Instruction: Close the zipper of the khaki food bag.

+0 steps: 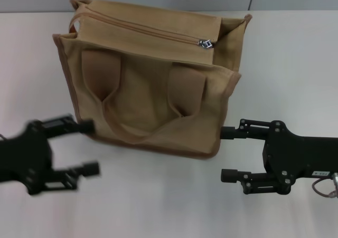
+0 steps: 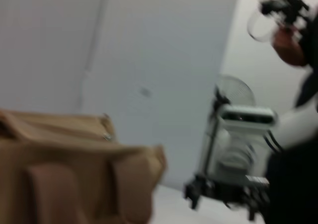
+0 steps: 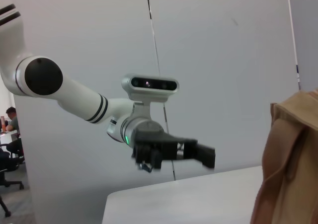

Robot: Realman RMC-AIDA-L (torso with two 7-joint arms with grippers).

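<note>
The khaki food bag (image 1: 153,95) stands on the white table at the back middle, two strap handles on its near side. The zipper (image 1: 153,31) runs along its top, with the silver slider (image 1: 205,43) near the right end. My left gripper (image 1: 84,147) is open and empty, low at the front left of the bag. My right gripper (image 1: 228,154) is open and empty, just off the bag's front right corner. The bag also shows in the left wrist view (image 2: 74,169) and at the edge of the right wrist view (image 3: 290,159). The left gripper shows far off in the right wrist view (image 3: 198,152).
The white table (image 1: 296,64) spreads around the bag, with bare surface to the right and in front. A grey wall panel stands behind the table. The right arm shows in the left wrist view (image 2: 233,154).
</note>
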